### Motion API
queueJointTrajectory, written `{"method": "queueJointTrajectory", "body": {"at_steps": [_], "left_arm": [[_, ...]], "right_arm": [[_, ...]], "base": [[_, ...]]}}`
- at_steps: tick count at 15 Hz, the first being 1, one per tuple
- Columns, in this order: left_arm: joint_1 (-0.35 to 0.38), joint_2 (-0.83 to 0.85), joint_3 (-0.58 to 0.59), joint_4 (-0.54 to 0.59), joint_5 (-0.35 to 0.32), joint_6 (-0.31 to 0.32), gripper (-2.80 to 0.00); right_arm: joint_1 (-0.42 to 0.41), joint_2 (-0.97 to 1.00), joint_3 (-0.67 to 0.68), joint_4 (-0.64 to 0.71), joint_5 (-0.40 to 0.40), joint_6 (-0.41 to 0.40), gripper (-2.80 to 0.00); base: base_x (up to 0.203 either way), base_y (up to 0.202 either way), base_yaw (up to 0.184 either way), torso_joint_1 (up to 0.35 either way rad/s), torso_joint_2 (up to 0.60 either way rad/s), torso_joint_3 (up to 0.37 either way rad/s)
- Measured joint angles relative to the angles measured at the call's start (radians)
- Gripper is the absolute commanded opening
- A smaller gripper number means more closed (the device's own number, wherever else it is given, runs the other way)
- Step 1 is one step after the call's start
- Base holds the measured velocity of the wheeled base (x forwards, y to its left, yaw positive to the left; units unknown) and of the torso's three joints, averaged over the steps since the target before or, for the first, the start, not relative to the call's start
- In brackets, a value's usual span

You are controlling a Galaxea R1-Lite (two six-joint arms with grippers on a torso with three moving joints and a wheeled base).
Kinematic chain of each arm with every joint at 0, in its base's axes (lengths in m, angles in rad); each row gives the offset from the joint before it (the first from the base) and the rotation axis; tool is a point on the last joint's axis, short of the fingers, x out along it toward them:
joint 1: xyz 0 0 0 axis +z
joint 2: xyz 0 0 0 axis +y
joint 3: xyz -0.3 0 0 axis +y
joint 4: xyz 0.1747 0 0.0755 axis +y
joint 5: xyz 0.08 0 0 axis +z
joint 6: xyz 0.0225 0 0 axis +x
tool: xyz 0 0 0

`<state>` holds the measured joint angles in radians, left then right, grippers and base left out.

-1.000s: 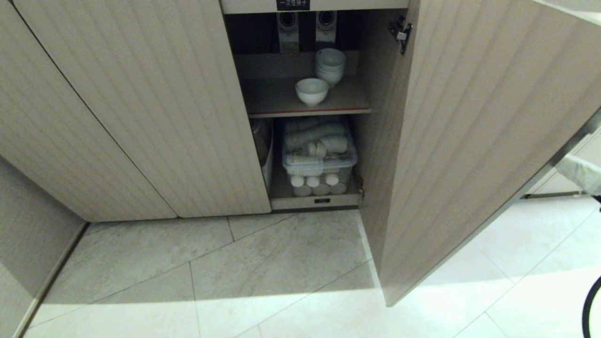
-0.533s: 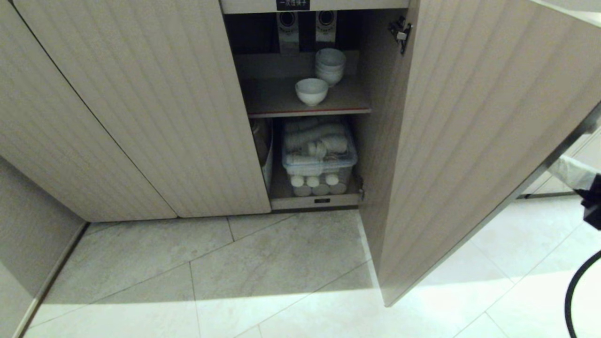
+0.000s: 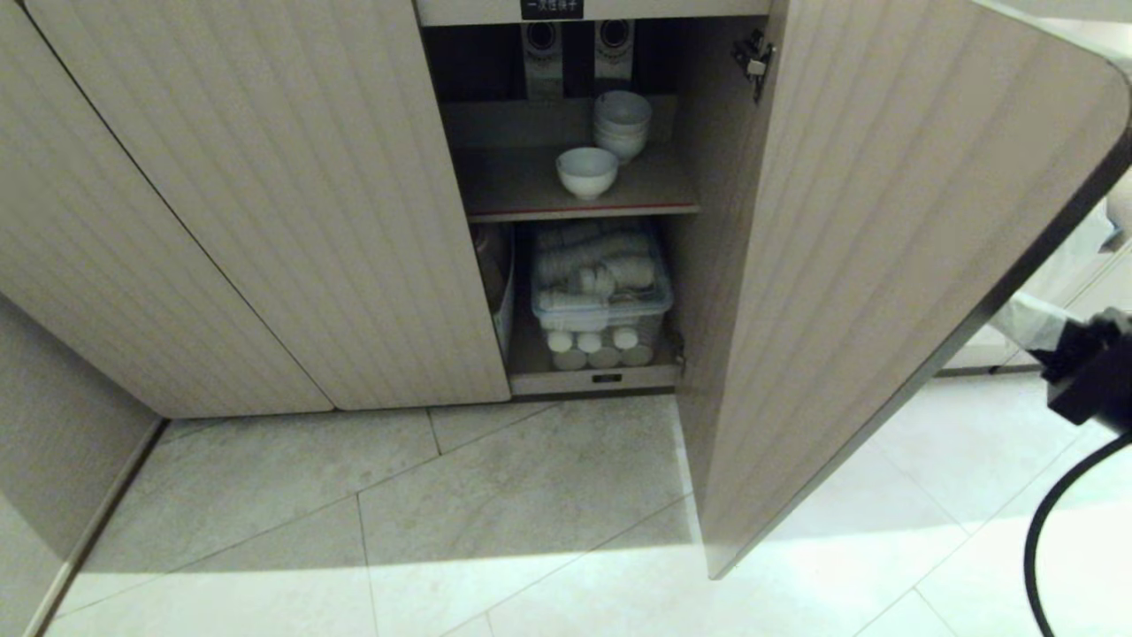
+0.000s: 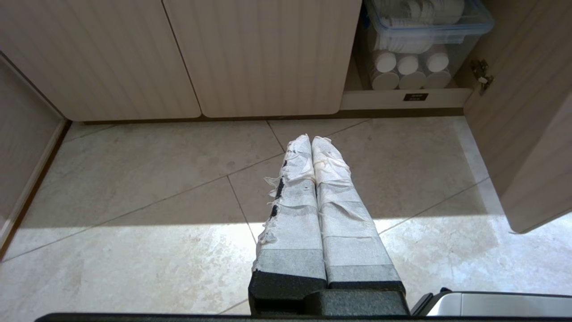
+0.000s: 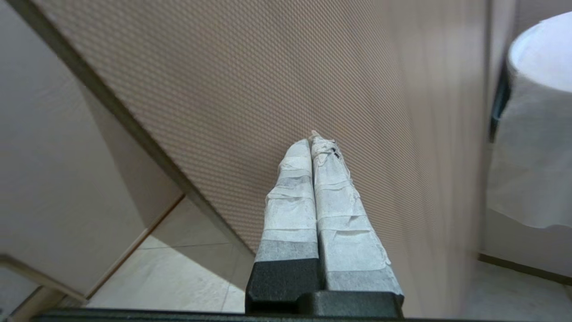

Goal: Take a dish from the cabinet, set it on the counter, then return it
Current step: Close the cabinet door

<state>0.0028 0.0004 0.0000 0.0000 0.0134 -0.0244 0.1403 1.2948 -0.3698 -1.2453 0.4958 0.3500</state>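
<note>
My right gripper (image 5: 313, 143), fingers pressed together and empty, sits behind the open cabinet door (image 3: 884, 265); the door stands between it and the dish (image 3: 586, 171). That white bowl rests alone on the red-edged shelf (image 3: 531, 190), in front of a bowl stack (image 3: 622, 124). Below, a clear bin (image 3: 601, 301) holds wrapped stacks. My left gripper (image 4: 311, 143), pressed shut, hangs over the floor.

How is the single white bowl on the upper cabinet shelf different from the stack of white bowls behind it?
The single white ceramic bowl stands alone near the shelf's red front edge; the stack of white bowls sits farther back and to the right. The single bowl is one piece; the stack holds several nested bowls and rises higher. Both are plain white, round, upright, on the same shelf.
</note>
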Motion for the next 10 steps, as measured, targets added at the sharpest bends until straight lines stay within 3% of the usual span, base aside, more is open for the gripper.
{"method": "queueJointTrajectory", "body": {"at_steps": [10], "left_arm": [[0.000, 0.000, 0.000, 0.000, 0.000, 0.000, -2.80]], "right_arm": [[0.102, 0.118, -0.144, 0.001, -0.061, -0.006, -2.80]], "base": [[0.000, 0.000, 0.000, 0.000, 0.00, 0.000]]}}
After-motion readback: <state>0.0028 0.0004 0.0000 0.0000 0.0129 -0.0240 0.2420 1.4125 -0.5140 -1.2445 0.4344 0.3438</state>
